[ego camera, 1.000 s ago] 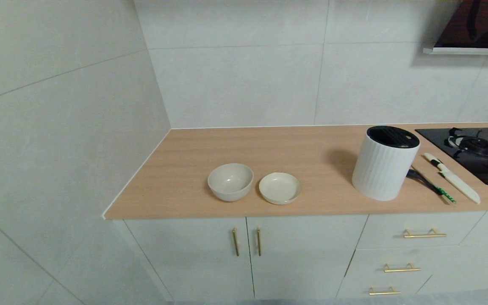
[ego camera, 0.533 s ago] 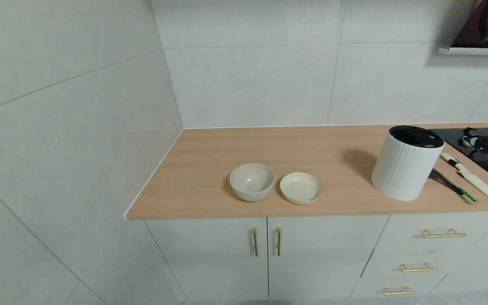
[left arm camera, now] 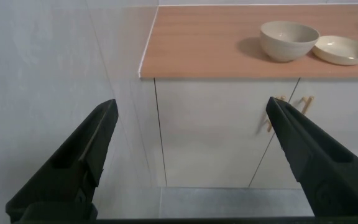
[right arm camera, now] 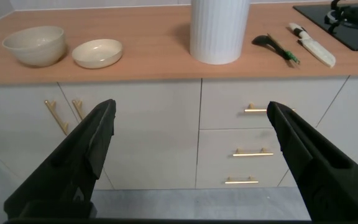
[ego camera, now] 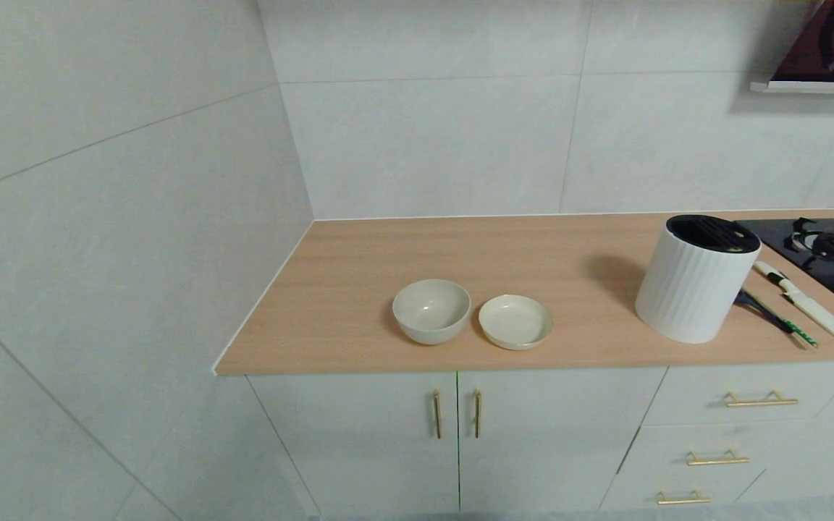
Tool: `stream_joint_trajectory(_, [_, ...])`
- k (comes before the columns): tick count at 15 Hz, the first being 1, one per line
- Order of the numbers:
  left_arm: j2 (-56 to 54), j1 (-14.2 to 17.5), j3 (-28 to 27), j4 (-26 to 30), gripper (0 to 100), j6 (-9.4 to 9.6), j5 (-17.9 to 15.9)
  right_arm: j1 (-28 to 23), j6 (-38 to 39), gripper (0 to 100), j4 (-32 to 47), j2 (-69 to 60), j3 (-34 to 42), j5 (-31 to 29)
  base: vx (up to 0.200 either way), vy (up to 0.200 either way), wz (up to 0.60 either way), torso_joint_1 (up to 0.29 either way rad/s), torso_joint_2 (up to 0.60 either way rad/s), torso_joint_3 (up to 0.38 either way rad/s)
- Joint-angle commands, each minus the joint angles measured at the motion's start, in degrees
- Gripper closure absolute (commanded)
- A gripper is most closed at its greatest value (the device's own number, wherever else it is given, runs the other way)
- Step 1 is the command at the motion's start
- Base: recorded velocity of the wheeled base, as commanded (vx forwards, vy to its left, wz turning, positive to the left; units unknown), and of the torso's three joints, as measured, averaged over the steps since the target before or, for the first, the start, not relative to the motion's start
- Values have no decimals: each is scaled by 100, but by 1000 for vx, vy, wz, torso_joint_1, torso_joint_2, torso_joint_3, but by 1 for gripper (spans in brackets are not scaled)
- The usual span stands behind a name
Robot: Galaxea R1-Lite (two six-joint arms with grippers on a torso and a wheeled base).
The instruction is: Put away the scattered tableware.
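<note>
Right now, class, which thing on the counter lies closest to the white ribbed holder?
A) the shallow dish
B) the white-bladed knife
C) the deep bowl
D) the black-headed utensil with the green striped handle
D: the black-headed utensil has its head right at the base of the white ribbed holder, on the stove side; the knife lies beyond it, and the bowl and dish stand well apart on the other side.

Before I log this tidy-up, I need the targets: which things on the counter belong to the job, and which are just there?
Job: cream round bowl, cream shallow dish, white knife, black utensil with green striped handle, white ribbed holder with black slotted top.
Just there: black gas hob, white cabinets with gold handles.
</note>
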Motion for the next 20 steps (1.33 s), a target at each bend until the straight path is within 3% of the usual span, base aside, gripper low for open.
stream_joint_trajectory(1, [1, -2, 0, 1, 0, -1, 1, -2, 0, 0, -2, 5, 0, 2, 0, 0, 0, 0, 0, 0])
stream_joint_trajectory(9, [1, -2, 0, 1, 0, -1, 1, -2, 0, 0, -2, 5, 0, 2, 0, 0, 0, -102, 222, 119])
stream_joint_trajectory(20, [1, -2, 0, 1, 0, -1, 1, -2, 0, 0, -2, 5, 0, 2, 0, 0, 0, -238, 526, 286])
